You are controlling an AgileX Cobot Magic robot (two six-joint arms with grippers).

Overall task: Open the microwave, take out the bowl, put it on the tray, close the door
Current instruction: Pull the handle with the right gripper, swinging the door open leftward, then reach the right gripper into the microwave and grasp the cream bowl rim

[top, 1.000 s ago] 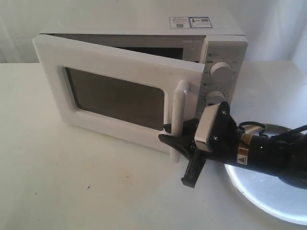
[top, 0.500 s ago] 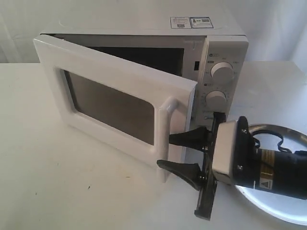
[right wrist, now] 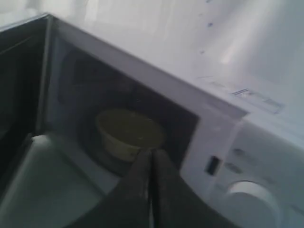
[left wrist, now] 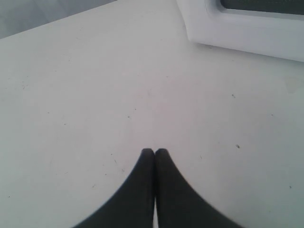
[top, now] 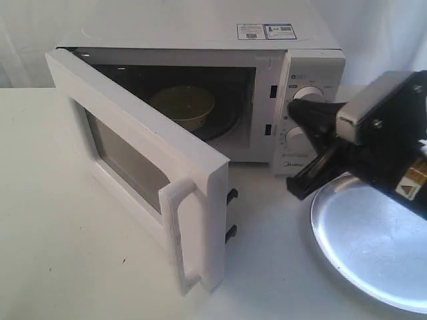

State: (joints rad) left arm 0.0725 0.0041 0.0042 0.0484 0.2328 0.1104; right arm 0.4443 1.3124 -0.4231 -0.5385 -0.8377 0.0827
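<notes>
Note jaws pressed together and empty on right gripper (right wrist: 151,153) and left gripper (left wrist: 154,151). Spread the right pair before entering the microwave (top: 293,63); otherwise expect a shove against the bowl (top: 183,103), seated deep inside, rather than a grasp. Keep clear of the open door (top: 143,143) on withdrawal; avoid tipping before reaching the tray (top: 373,240).

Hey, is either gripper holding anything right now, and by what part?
Neither: the left gripper and right gripper are both shut on nothing, clear of the door.
</notes>
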